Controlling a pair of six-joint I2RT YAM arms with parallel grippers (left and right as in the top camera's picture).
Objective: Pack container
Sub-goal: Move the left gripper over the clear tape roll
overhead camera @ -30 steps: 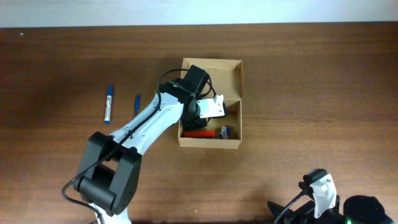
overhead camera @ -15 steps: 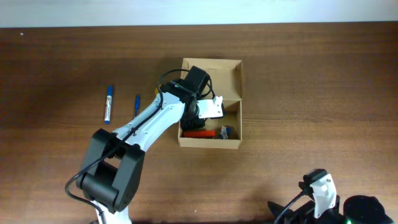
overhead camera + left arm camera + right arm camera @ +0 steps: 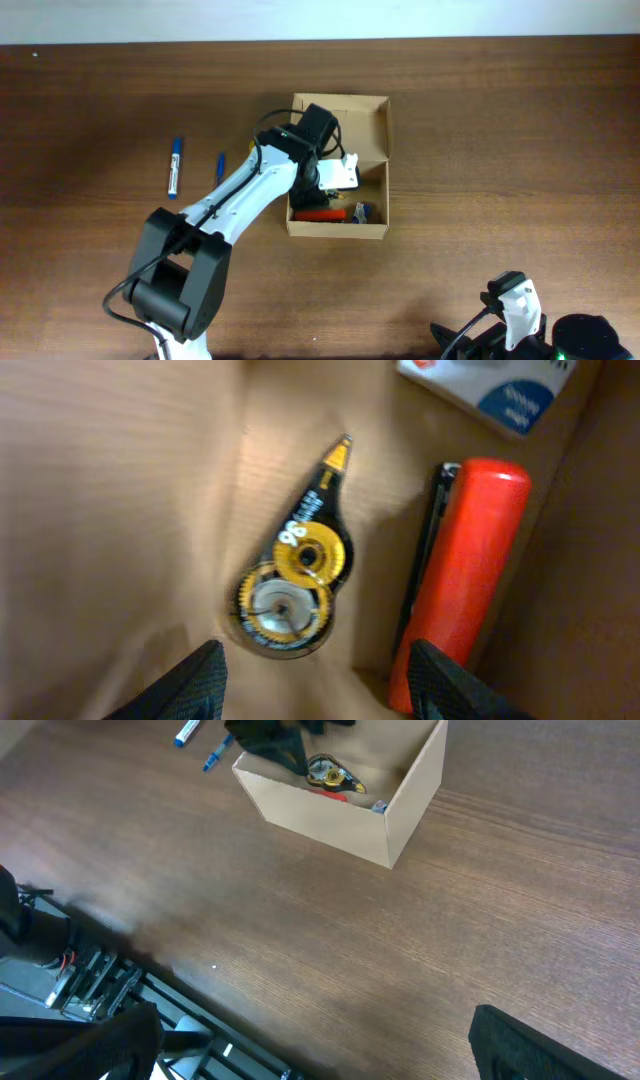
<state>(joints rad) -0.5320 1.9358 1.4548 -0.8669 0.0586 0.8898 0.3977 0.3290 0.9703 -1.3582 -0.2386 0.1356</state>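
The tan cardboard container [image 3: 338, 229] stands open at the table's middle. My left gripper [image 3: 323, 192] reaches down inside it, open and empty. In the left wrist view the gripper [image 3: 320, 690] hovers just above a black-and-yellow correction tape dispenser [image 3: 292, 575] lying on the container floor [image 3: 120, 510], one finger on each side. A red marker-like item [image 3: 460, 570] lies to its right, and a white-and-blue item [image 3: 490, 385] lies beyond. My right gripper [image 3: 515, 315] is open and empty at the table's front right, far from the container [image 3: 320, 815].
Two blue pens lie on the table left of the container, one blue-and-white [image 3: 175, 165] and one smaller [image 3: 219, 165]. They also show in the right wrist view [image 3: 212, 760]. The table's front edge and the robot frame [image 3: 70, 980] are below the right gripper [image 3: 310, 1050].
My left gripper has shifted only slightly inside the container. The right arm has not moved.
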